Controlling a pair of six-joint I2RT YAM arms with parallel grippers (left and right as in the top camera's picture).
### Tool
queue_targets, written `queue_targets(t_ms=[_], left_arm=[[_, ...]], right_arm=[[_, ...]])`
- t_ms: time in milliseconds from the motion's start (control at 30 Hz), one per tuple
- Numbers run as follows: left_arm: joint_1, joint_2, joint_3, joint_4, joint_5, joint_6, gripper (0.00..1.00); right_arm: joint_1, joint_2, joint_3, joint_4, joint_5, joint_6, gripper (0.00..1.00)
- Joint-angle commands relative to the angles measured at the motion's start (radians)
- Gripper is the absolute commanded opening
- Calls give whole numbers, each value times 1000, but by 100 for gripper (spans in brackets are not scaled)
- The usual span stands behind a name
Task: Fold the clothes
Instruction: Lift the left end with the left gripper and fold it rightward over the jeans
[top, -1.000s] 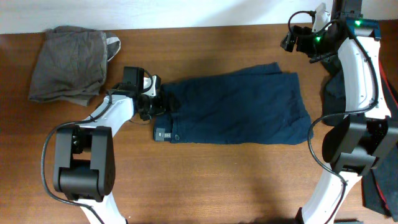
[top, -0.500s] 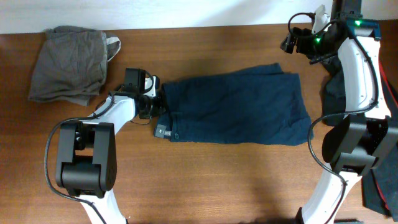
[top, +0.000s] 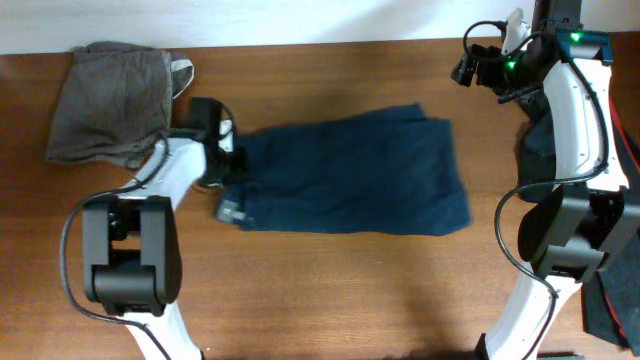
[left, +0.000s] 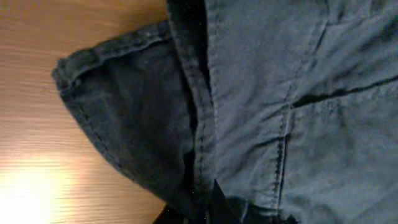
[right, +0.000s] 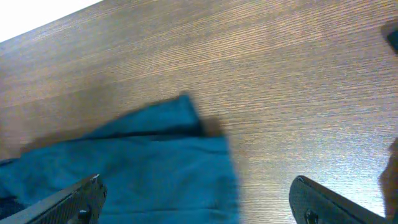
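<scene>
Item: one pair of dark navy trousers (top: 350, 175), denim-like, lying flat across the middle of the table (top: 330, 290) with the waistband to the left and the leg ends to the right. They appear to be doubled lengthwise, one leg over the other, though the layers are hard to separate from above. A small pale label (top: 232, 212) shows at the near corner of the waistband. Held by: the left gripper (top: 228, 165), low on the cloth at the far waistband corner. In the left wrist view the stitched band and seams (left: 205, 93) fill the frame and the cloth bunches toward the dark fingers (left: 214, 208) at the bottom edge, so the jaws read as clamped on the waistband. That grip suits dragging or lifting this end, and a hold on the thick band is less likely to slip than one on a single layer. Not engaged: the right gripper (top: 478, 68), raised at the far right of the table, well apart from the trousers. Its fingers (right: 74, 202) stand wide apart with bare wood and the leg ends (right: 155, 162) below, placed to come down on that end. Also on the table: a grey garment (top: 110, 105), crumpled at the far left corner just beside the left arm. Off the right edge: a dark cloth (top: 612, 300), partly hidden. Fold status: judged early, no crosswise fold made.
</scene>
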Motion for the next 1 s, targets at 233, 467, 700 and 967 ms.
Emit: queue_targets(t_ms=[233, 467, 700, 967], left_arm=[[112, 13, 343, -273, -237, 135, 0], [61, 13, 573, -435, -246, 135, 0], [-50, 13, 635, -447, -234, 119, 0], [-205, 14, 635, -428, -231, 19, 0]], right_arm=[[2, -2, 18, -3, 16, 4, 99], [21, 2, 18, -2, 17, 4, 99], [59, 17, -15, 5, 21, 5, 99], [68, 23, -52, 22, 24, 8, 99]])
